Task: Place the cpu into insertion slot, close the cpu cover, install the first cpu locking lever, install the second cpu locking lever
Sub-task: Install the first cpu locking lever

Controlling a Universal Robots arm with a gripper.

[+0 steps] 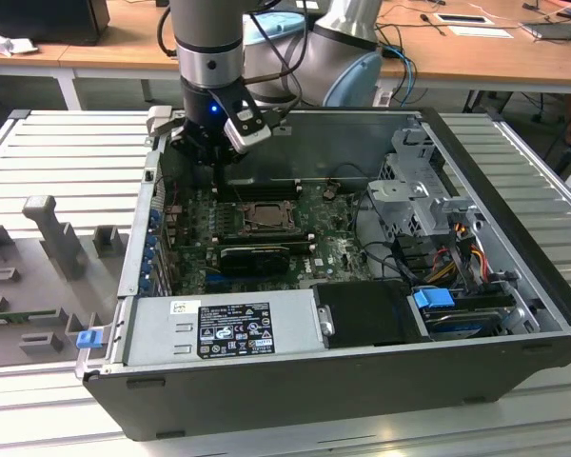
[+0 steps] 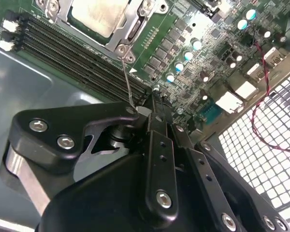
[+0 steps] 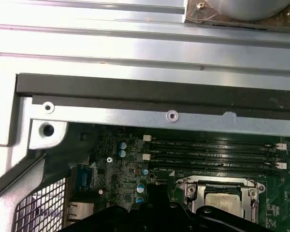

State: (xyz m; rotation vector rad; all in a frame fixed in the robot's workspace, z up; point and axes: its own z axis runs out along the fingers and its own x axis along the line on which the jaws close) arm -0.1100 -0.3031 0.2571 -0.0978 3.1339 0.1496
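The cpu (image 2: pixel 94 14) lies silver face up in the insertion slot, which is hidden beneath it. The cpu cover (image 2: pixel 135 26) lies flat around the chip as a metal frame. A thin wire locking lever (image 2: pixel 127 77) runs from the cover's corner to my gripper (image 2: pixel 154 96). The black fingers are shut together, and the lever's free end rests against their side near the tips. In the exterior view the gripper (image 1: pixel 219 176) hangs over the board's far left corner, just behind the cpu (image 1: pixel 264 215). The first wrist view shows the cpu (image 3: pixel 222 200) and cover (image 3: pixel 191 191) too.
Long black memory slots (image 2: pixel 72 53) run beside the socket. The case's metal wall (image 3: pixel 135 92) is close behind the gripper, and a perforated rear panel (image 2: pixel 261 159) stands beside it. A black graphics card (image 1: pixel 255 255), a power supply (image 1: pixel 219 328) and a drive cage (image 1: pixel 423 190) stand inside the case.
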